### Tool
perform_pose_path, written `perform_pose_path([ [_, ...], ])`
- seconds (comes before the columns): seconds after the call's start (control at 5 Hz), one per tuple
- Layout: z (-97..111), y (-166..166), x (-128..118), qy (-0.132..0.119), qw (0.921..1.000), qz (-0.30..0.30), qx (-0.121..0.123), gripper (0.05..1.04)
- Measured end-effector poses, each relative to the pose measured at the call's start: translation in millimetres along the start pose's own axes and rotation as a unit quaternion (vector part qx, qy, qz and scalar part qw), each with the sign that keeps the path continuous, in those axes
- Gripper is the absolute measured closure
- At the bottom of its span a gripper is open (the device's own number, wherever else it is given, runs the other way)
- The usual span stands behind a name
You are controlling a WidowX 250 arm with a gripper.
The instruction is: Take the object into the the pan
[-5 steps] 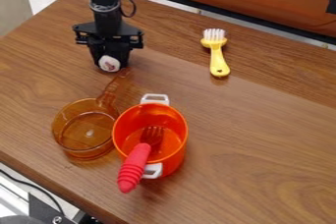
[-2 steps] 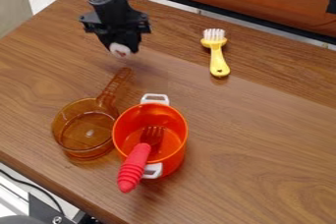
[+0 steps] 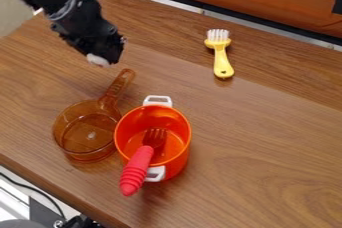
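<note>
In lower left half, see amber on pan [image 3: 67,142], orange on pot [image 3: 175,164]; in upper right, yellow on brush [image 3: 222,64]; on table [image 3: 267,142], brown wood grain.

The black arm slants down from the upper left, its gripper [image 3: 103,58] angled downward.

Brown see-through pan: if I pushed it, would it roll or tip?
The pan would probably slide rather than roll, because it sits upright on its base. It looks like hard, smooth plastic, so likely stiff. Its long handle sticks out one side, so pressing down there might tip it.
</note>
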State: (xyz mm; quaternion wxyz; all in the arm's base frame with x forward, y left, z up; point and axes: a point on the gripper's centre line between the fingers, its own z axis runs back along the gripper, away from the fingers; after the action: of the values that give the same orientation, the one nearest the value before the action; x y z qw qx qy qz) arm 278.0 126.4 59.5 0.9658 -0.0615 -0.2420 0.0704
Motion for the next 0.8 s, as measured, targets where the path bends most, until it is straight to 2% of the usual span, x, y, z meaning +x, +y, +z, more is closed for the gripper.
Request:
perform_pose_path([
  [0.2, 10, 1, -18, 0.002, 0.9992, -0.040, -0.005, 0.567],
  [0.4, 17, -6, -43, 0.025, 0.9968, -0.076, -0.012, 0.567],
  [0.6, 21, -13, -62, 0.037, 0.9939, -0.103, -0.013, 0.567],
  [0.8, 20, -15, -81, 0.035, 0.9905, -0.132, -0.020, 0.567],
])
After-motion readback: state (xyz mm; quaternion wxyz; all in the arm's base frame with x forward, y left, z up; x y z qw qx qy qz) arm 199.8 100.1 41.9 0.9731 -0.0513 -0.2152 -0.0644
